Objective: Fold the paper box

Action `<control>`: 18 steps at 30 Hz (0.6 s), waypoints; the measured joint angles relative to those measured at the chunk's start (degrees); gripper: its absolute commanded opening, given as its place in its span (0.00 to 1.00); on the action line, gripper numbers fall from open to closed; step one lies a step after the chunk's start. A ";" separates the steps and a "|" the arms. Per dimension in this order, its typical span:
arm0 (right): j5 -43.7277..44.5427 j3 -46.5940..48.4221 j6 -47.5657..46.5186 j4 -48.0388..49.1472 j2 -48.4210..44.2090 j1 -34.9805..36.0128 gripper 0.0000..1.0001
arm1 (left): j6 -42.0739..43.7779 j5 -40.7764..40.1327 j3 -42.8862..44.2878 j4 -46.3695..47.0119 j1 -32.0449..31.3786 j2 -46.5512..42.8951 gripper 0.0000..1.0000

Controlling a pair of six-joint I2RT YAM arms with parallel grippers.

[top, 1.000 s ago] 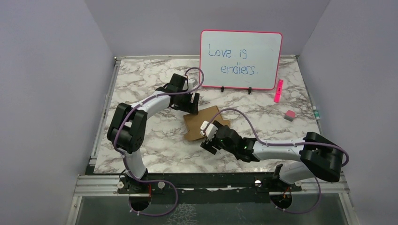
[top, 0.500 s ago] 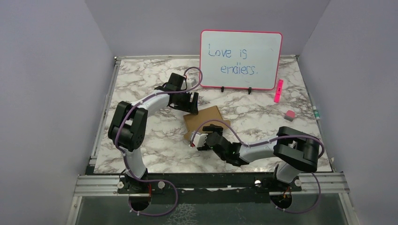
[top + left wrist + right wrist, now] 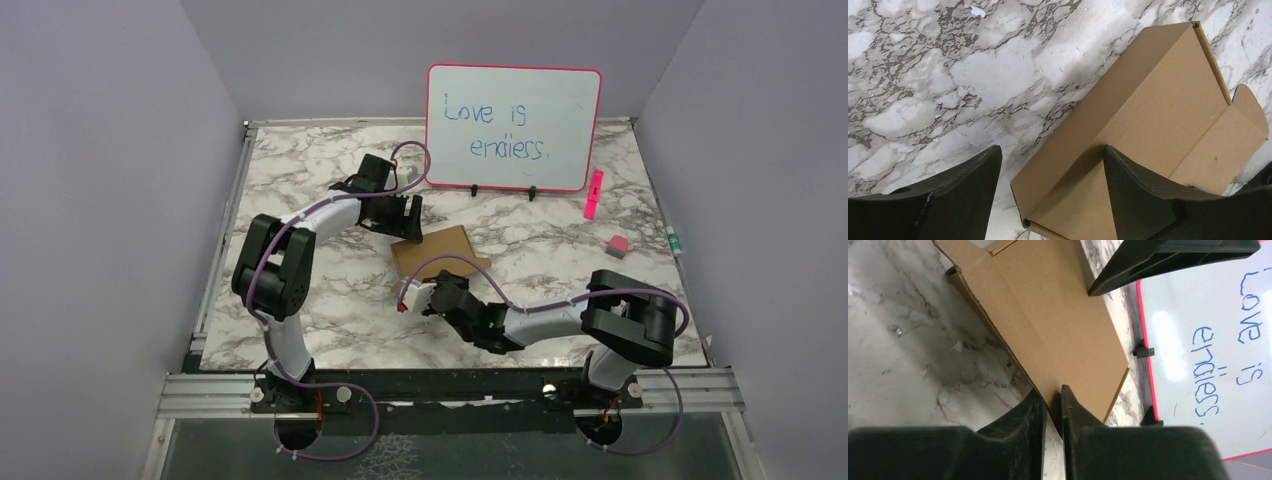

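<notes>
Reaching across the marble table (image 3: 350, 320) from its base at the near left, the left arm is bent back at the elbow and its wrist is turned toward the centre. The left gripper (image 3: 408, 225) is thus held over the far-left corner of the paper box (image 3: 435, 243). Its jaws are spread wide. In the left wrist view one finger (image 3: 948, 200) is seen above bare marble and the other (image 3: 1143, 200) above the cardboard; whether either touches cannot be told.

The right arm is laid low, stretched leftward from its folded elbow, and the right gripper (image 3: 412, 298) is brought to the box's near-left edge. In the right wrist view its fingers (image 3: 1020, 417) are drawn almost together, with the thin cardboard edge pinched between them.

The box stands partly folded in the middle of the table, a flap jutting at its right side. The whiteboard (image 3: 514, 127) stands beyond it at the far edge, apart from the box. A pink marker (image 3: 594, 193) and a small pink block (image 3: 617, 246) lie well to the right. Open marble is seen left of the box and in front of it.
</notes>
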 measured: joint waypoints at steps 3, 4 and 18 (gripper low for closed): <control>0.39 2.05 1.33 -2.91 -0.50 0.17 0.09 | -0.11 0.11 0.11 -0.07 0.15 0.00 0.76; 0.39 2.49 1.75 -4.07 -0.79 0.20 0.07 | -0.13 0.24 0.13 -0.11 0.20 -0.02 0.77; -1.90 7.52 7.52 -19.45 -5.38 0.42 0.06 | -3.87 -11.19 -5.84 -2.84 3.78 -20.26 0.89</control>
